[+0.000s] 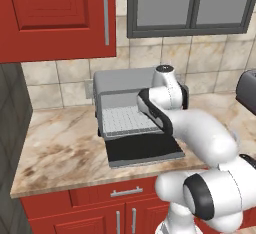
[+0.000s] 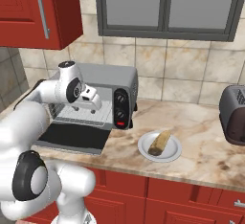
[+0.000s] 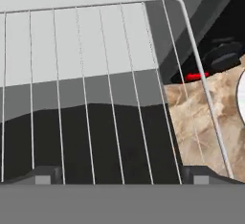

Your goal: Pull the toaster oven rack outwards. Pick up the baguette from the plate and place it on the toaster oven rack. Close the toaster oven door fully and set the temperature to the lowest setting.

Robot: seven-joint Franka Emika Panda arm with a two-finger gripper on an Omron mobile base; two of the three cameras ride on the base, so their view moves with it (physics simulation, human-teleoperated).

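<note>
At the centre-left of the right base view, the gripper [image 2: 91, 98] hangs wide and empty over the toaster oven rack [image 2: 81, 117] — baguette [image 2: 159, 143] untouched on its plate [image 2: 143, 149].

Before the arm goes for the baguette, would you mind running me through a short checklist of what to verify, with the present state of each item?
1. Toaster oven door folded down flat: ok.
2. Toaster oven rack pulled outwards: ok in the hand view, where its front edge overhangs the open door and counter.
3. Rack surface free for the loaf: ok, bare wires in every view.
4. Baguette lying on the plate, right of the toaster oven: ok.
5. Gripper open and holding nothing: ok.
6. Gripper clear of the rack before swinging right: cannot tell; it hangs close above the wires.
</note>
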